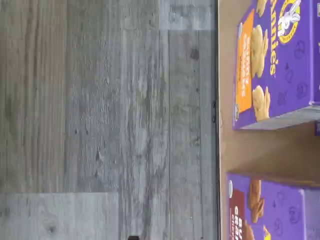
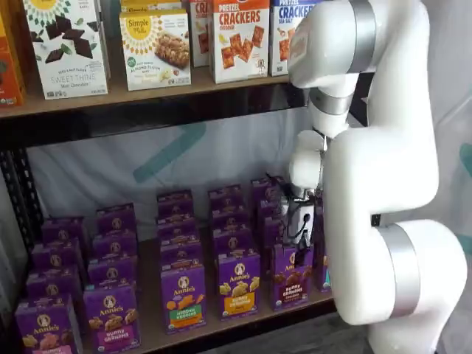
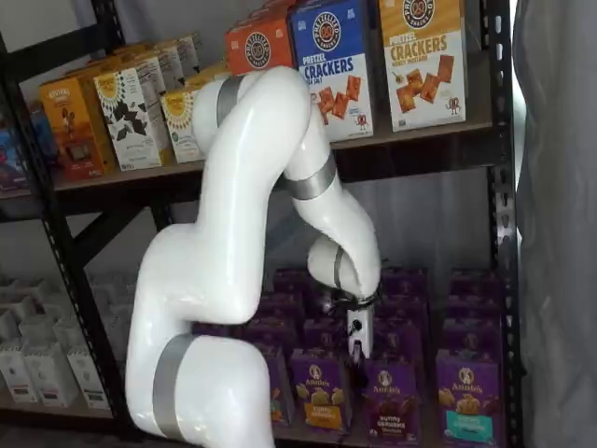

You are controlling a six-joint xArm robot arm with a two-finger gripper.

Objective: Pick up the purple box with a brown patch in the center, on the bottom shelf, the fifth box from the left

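Gripper point(image 3: 357, 350) is being held in front of the purple box point(image 3: 391, 399), which is being read as "Annie's bunny grahams"; "CRACKERS" cartons point(image 3: 336, 65) at 12 o'clock.

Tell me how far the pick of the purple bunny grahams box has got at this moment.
Done: the arm has reached the bottom shelf, with the pincer just in front of the purple box. In hand: nothing; the box stands in its front row, ungripped. Whether the pincer's fingers are apart cannot be told. Left: lower, close on the box, lift it out.

Purple box point(image 3: 390, 399) upright, front row, bottom shelf point(image 3: 336, 435); label probably brown.
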